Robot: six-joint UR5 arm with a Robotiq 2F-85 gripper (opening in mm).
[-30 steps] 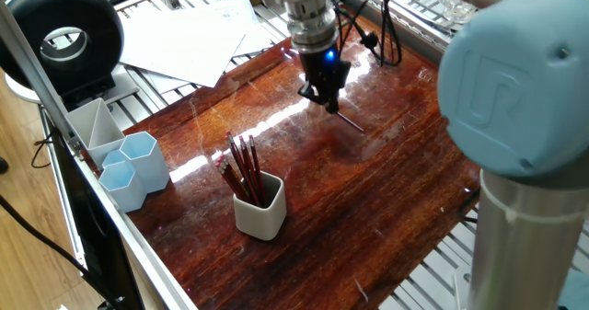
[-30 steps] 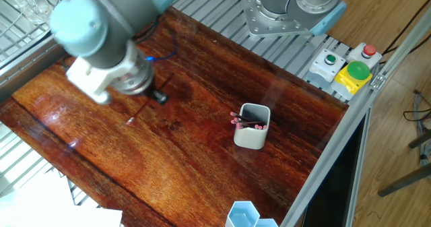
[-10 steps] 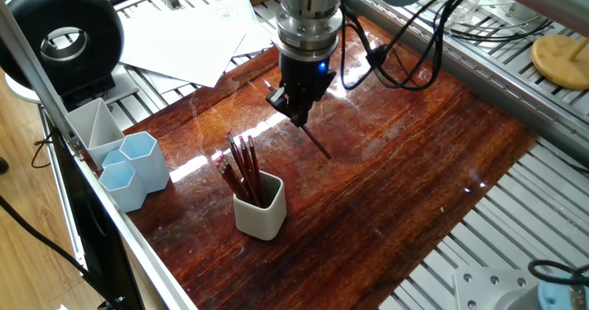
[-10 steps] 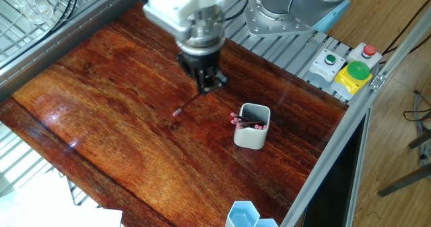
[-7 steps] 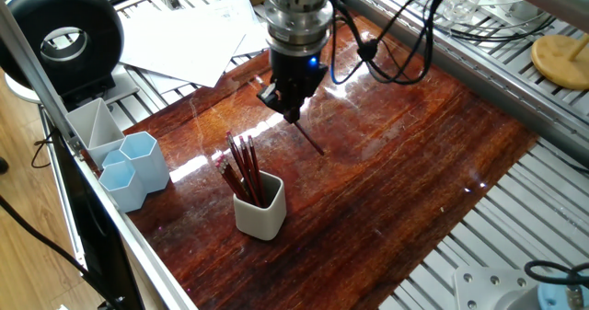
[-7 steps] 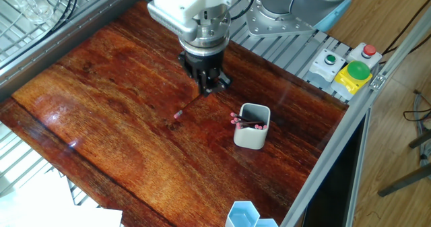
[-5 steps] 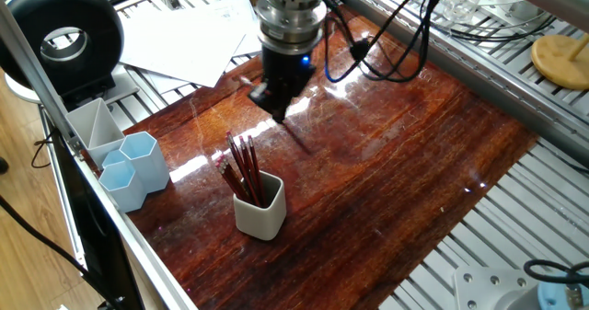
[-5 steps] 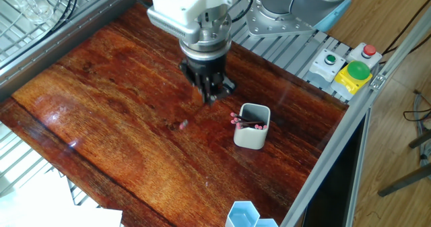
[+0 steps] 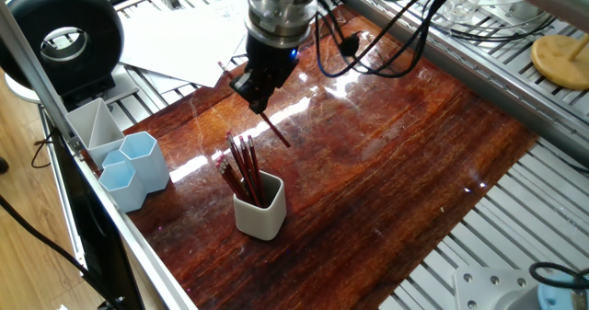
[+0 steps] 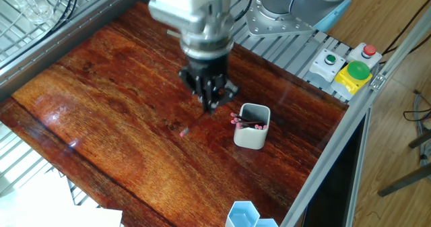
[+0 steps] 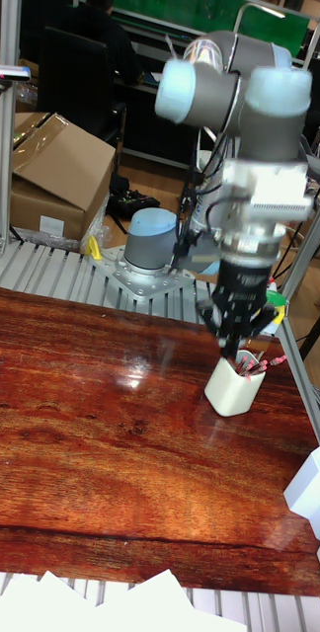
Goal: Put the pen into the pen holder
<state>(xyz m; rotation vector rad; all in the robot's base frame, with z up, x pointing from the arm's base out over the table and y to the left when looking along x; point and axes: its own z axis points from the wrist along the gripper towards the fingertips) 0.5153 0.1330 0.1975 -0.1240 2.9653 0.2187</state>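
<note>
1. Red-brown thin pen (image 9: 274, 129) is clamped in the black two-finger hand (image 9: 253, 96) and hangs slanted below it, clear of the glossy dark wooden counter (image 9: 386, 163).
2. Pick-up looks done; the pen is in the air, not yet in the cup.
3. Off-white rounded-square pen holder (image 9: 259, 207), already carrying several similar pens, stands near the hand, lower and a little to one side.
4. Left to do, I judge: bring the pen tip over the opening, lower, let go.

Table (image 9: 386, 154): glossy reddish-brown wood grain.
Pen holder (image 9: 259, 215): off-white, grey inside.
Pen (image 9: 276, 130): dark red.
Gripper (image 9: 254, 97): black.
Hexagonal cups (image 9: 134, 168), lower left: pale blue.
Buttons (image 10: 357, 71), upper right: green, yellow base.
</note>
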